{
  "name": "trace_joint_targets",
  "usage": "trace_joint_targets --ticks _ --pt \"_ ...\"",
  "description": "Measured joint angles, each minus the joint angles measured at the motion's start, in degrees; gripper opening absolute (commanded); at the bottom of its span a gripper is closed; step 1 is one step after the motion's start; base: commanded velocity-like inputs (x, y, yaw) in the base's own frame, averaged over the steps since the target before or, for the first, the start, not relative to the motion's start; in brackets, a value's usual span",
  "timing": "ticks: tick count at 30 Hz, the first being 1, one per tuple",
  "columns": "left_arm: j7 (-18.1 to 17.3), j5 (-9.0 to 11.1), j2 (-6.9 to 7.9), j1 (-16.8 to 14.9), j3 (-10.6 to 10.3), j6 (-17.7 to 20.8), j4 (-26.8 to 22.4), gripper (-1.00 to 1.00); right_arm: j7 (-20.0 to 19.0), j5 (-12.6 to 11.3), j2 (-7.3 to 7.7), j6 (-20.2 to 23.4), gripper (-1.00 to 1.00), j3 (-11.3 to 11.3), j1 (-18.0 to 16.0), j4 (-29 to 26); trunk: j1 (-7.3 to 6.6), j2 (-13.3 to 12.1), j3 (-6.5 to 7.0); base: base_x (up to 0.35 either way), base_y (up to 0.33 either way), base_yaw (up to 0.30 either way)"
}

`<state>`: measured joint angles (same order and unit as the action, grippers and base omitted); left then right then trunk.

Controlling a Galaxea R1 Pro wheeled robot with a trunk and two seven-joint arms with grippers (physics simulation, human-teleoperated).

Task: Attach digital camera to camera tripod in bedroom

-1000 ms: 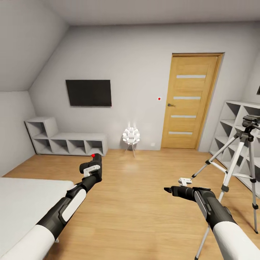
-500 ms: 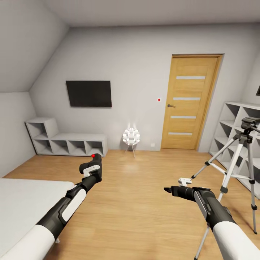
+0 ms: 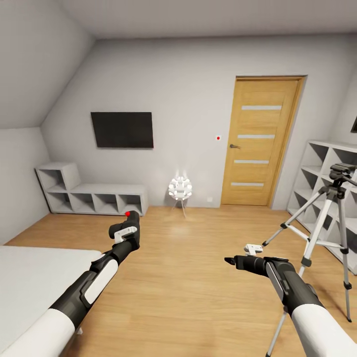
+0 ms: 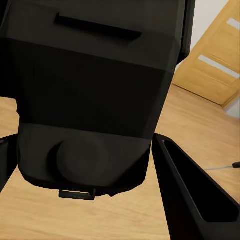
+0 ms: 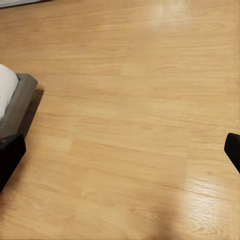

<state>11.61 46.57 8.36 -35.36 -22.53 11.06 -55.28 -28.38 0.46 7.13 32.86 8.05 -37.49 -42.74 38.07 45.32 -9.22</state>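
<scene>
- Left gripper [image 3: 130,229]: raised over the floor ahead of the bed corner, clamped on the digital camera [image 3: 125,224]. The head view shows the camera's red button on top. In the left wrist view the black camera body [image 4: 95,95] sits between the 2 fingers [image 4: 192,192].
- Right gripper [image 3: 230,260]: held level over the wood floor [image 3: 198,297], pointing toward the robot's left. In the right wrist view the 2 fingertips [image 5: 10,157] stand far apart at opposite edges with only floor between them; the gripper is released and holds nothing.
- Bed [image 3: 29,277]: white mattress at the robot's near left. Its dark frame corner [image 5: 20,102] appears in the right wrist view.
- Camera tripod [image 3: 322,218]: standing on the floor at the robot's right, just ahead of the right forearm, well apart from the camera. 3 silver legs are spread; the dark head [image 3: 342,171] is on top, with nothing mounted on it.
- Grey cube shelves [image 3: 322,168]: against the right wall, directly behind the tripod.
- Far wall: low grey shelf unit [image 3: 94,196] at left, black wall screen [image 3: 121,129] above it, white-ball floor lamp [image 3: 180,188] at centre, closed oak door [image 3: 260,141] at right.
</scene>
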Motion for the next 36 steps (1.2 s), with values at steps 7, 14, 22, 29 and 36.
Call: trace_joint_targets --ticks 7,14,22,29,36 --pt "0.0 0.0 0.0 0.0 -0.1 0.0 -0.3 -1.0 0.0 0.0 -0.04 0.0 1.0 0.0 0.0 0.0 -1.54 -2.8 1.26 0.0 0.0 0.0" --pt "0.0 0.0 0.0 0.0 -0.1 0.0 -0.6 -1.0 0.1 0.0 -0.07 -0.1 1.0 0.0 0.0 0.1 -3.08 -5.6 2.52 0.0 0.0 0.0" --pt "0.0 0.1 0.06 0.0 -0.1 0.0 -1.4 -1.0 0.1 0.0 -0.08 -0.1 1.0 0.0 0.0 0.1 -4.84 -8.8 3.96 0.0 0.0 0.0" --pt "-0.2 0.1 0.21 0.0 -0.2 0.0 -1.5 -1.0 0.1 0.0 0.0 -0.1 1.0 0.0 0.0 0.1 -6.38 -11.7 5.23 0.0 0.0 0.0" --pt "-0.3 0.1 0.19 0.0 -0.2 0.0 -1.5 -1.0 0.1 0.0 -0.07 -0.1 1.0 -0.1 0.0 0.1 -7.92 -14.5 6.49 0.0 0.0 0.0"
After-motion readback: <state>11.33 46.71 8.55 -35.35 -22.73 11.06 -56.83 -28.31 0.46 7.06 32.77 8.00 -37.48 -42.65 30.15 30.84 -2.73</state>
